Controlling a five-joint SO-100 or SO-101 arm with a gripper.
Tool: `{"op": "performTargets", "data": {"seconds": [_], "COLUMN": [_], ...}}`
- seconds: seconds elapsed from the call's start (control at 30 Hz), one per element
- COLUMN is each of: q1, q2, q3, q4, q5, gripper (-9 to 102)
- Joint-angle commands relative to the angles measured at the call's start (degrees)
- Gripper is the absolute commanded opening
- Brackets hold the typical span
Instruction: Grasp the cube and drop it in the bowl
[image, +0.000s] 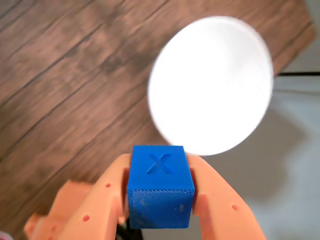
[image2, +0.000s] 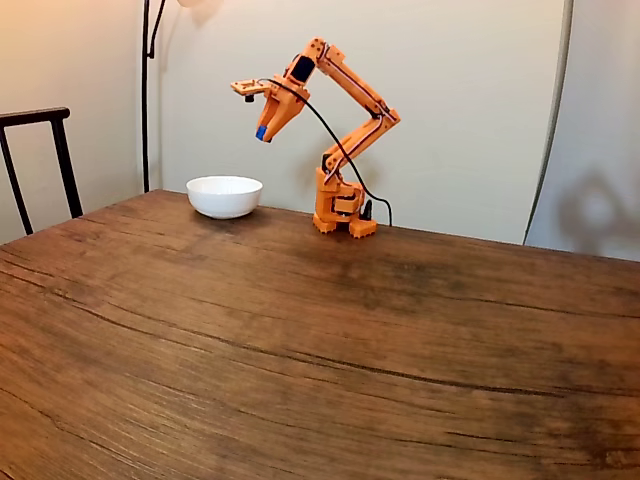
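The bright-blue cube (image: 161, 186), with an X embossed on its top face, is clamped between the orange fingers (image: 220, 200) of my gripper (image: 161, 192). In the fixed view the gripper (image2: 262, 133) hangs high in the air, tip pointing down, and the cube (image2: 260, 132) shows as a blue speck at its tip. The white bowl (image2: 224, 196) stands on the table below and a little to the left of the tip. In the wrist view the bowl (image: 211, 85) appears blurred, ahead of the cube.
The orange arm's base (image2: 340, 212) stands at the far side of the wooden table (image2: 320, 340), right of the bowl. A dark chair back (image2: 35, 150) rises at the left edge. A black lamp pole (image2: 146, 90) stands behind the bowl.
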Motion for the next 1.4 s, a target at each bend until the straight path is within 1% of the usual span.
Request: {"op": "performTargets", "data": {"seconds": [0.0, 0.13, 0.47, 0.63, 0.77, 0.9, 1.0, 1.13, 1.23, 1.37], "q1": [2.8, 5.4, 11.2, 13.9, 14.7, 14.7, 14.7, 14.7, 14.7, 14.0], "q2": [0.8, 0.8, 0.8, 0.7, 0.6, -4.0, -11.2, -20.7, -24.5, -25.6], "q3": [1.1, 7.6, 24.4, 32.1, 36.2, 36.9, 33.4, 26.3, 22.6, 19.1], "q4": [-6.8, -15.5, -33.0, -40.9, -45.6, -49.0, -51.2, -50.5, -50.2, -46.0], "q5": [0.2, 0.2, -0.2, 0.2, 0.3, 0.3, 0.3, 0.3, 0.3, 0.3], "gripper": [2, 2, 2, 2, 4, 13, 18, 20, 19, 19]}}
